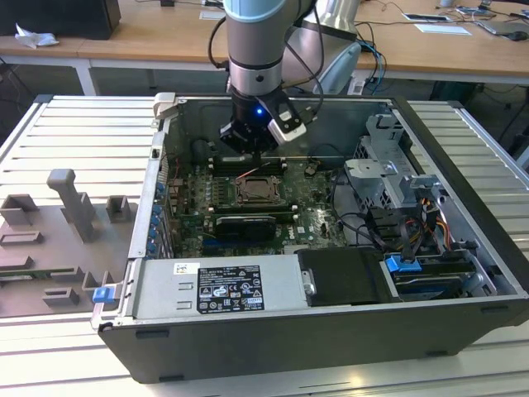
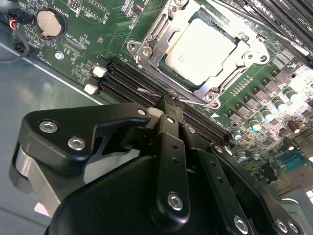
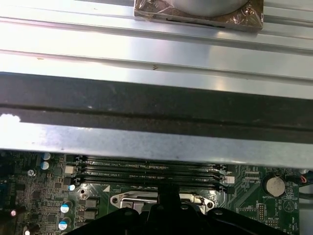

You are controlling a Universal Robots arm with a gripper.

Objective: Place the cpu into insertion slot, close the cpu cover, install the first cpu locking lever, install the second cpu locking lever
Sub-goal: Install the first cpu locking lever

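Exterior view: your arm hangs inside the open computer case (image 1: 463, 248), which lies on its side on the ribbed bench (image 1: 50, 132) so the motherboard (image 1: 310, 223) faces up and can be reached from above. The pincer (image 1: 252, 142) sits low over the board, just behind the insertion slot (image 1: 258, 190), near the memory slots (image 1: 248, 163). You cannot tell finger spacing from here.

Second wrist view: the cpu (image 2: 201, 49) already lies flat in the insertion slot (image 2: 161, 41), pale top up. The cpu cover (image 2: 222, 81) lies down around it, its window framing the chip; whether it is fully seated I cannot tell. The pincer (image 2: 169, 105) has its fingers drawn together to a narrow tip with nothing visibly clamped between them. That tip stands at the socket edge nearest the camera, touching or just beside a thin wire locking lever (image 2: 190, 100) that runs along that edge beside the memory slots (image 2: 132, 78). Judging by the pose, a closed, slim tip suits pushing a wire lever, not gripping it. Contact itself is hidden.

First wrist view: the case wall (image 3: 156, 107) crosses above the memory slots (image 3: 146, 174); the socket's metal rim (image 3: 127, 199) peeks out just over the pincer's dark body (image 3: 168, 215).
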